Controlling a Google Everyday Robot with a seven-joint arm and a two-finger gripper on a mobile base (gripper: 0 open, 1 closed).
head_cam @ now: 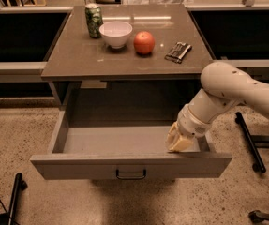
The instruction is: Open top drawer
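The top drawer (78, 167) is a wide grey-brown drawer with a flat front panel and a small dark loop handle (130, 174) at its centre. It stands pulled far out from under the table, and its inside is bare. My gripper (179, 141) hangs from the white arm at the right. It reaches down inside the drawer at the right end, just behind the front panel.
On the table top (78, 60) stand a green can (93, 19), a white bowl (115, 33), an orange fruit (144, 42) and a small dark packet (178, 52). Dark stand legs (249, 142) lie on the speckled floor at the right.
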